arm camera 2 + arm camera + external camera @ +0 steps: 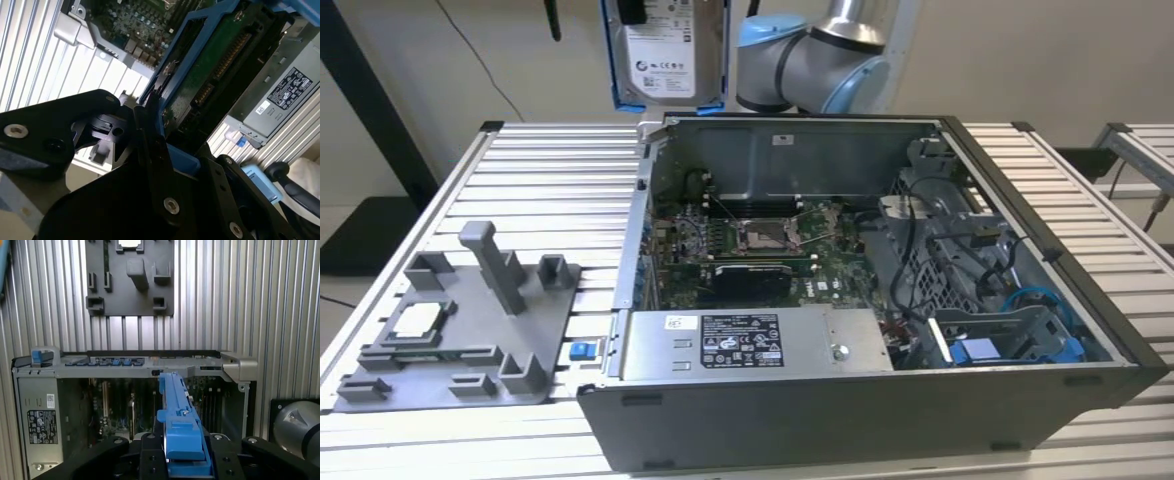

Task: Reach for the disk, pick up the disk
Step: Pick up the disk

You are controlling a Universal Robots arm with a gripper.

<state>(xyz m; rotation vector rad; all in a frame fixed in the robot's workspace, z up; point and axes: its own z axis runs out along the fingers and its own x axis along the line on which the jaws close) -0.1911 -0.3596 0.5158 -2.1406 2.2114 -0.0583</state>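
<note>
Our hand (181, 460) pinches the blue-railed disk (664, 55) high above the ribbed metal tabletop (540, 180), over the open computer case (854, 300).

The disk (664, 55) is silver with a white label and blue rails; the gripper (177, 460) is black; the table (534, 180) is silver, ribbed.

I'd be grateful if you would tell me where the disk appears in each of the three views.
Exterior view: the disk hangs upright at the top edge, above the open computer case.
Second wrist view: the disk is held edge-on in the gripper.
First wrist view: its blue rail rises centrally.
Shared landmark: the labelled power supply.
</note>
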